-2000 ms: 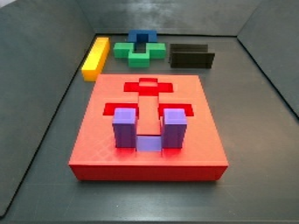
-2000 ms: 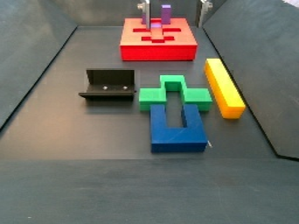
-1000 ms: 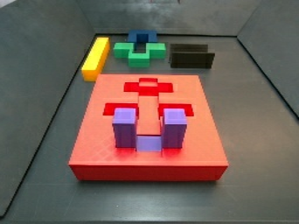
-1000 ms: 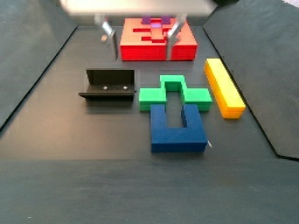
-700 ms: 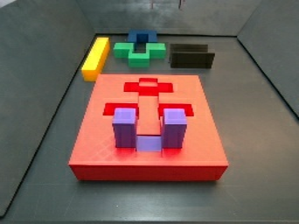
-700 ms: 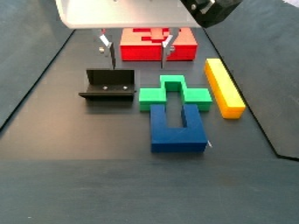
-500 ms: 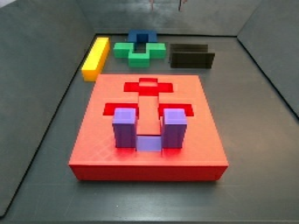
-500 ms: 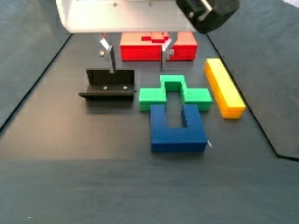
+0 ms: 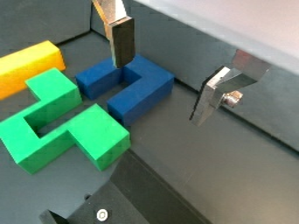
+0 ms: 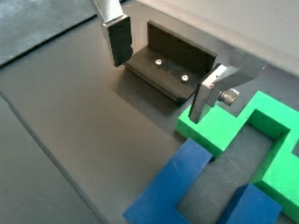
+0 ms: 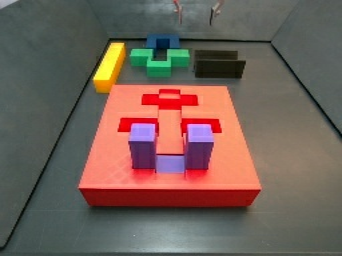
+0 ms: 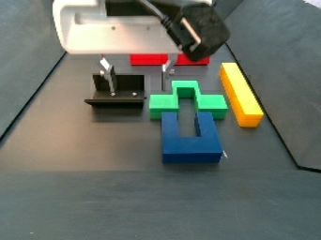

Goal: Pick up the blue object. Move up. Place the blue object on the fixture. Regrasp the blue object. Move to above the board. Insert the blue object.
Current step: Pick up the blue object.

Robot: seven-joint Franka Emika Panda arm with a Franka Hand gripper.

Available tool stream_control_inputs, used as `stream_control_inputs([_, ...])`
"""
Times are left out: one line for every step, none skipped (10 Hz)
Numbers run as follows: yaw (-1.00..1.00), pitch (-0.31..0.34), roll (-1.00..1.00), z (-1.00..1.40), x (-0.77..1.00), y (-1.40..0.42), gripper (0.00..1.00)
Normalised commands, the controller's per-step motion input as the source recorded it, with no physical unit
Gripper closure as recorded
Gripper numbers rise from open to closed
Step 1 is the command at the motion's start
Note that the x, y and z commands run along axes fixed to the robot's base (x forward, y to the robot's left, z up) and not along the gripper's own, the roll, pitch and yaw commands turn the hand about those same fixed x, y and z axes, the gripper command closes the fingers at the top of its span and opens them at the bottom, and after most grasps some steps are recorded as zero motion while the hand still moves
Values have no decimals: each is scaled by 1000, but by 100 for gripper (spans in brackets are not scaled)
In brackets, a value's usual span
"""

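The blue object (image 12: 191, 133) lies flat on the floor, its open end against the green block (image 12: 189, 100); both wrist views show it too (image 9: 128, 83) (image 10: 205, 188). My gripper (image 12: 139, 75) hangs open above the floor over the fixture (image 12: 119, 94) and the green block, with nothing between its fingers (image 9: 119, 39). In a wrist view the fixture (image 10: 176, 61) lies just beyond the gap of the gripper (image 10: 156, 87). In a side view the gripper (image 11: 197, 12) shows only as fingertips high above the blue object (image 11: 163, 44). The board (image 11: 168, 145) holds an upright purple U-shaped block (image 11: 171, 146).
A yellow bar (image 12: 241, 92) lies beside the green block, on the side away from the fixture. Grey walls close in the floor on all sides. The gripper's white body (image 12: 126, 26) hides most of the board (image 12: 150, 59) in a side view.
The gripper has travelled from over the board towards the fixture and the blue object and come lower. It stayed open. The pieces have not moved.
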Motion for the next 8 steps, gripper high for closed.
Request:
stream_control_inputs([0, 0, -46, -334, 0, 0, 0])
stream_control_inputs([-23, 0, -57, -340, -37, 34, 0])
stream_control_inputs([-29, 0, -47, -360, -69, 31, 0])
stream_control_inputs([-3, -4, -37, -454, -66, 0, 0])
stream_control_inputs([0, -59, 0, -517, -151, 6, 0])
stream_control_inputs([-40, -50, -1, -414, -277, 46, 0])
stream_control_inputs([-69, -43, -29, -283, -323, 57, 0])
stream_control_inputs([-91, -51, -54, -249, -306, 51, 0])
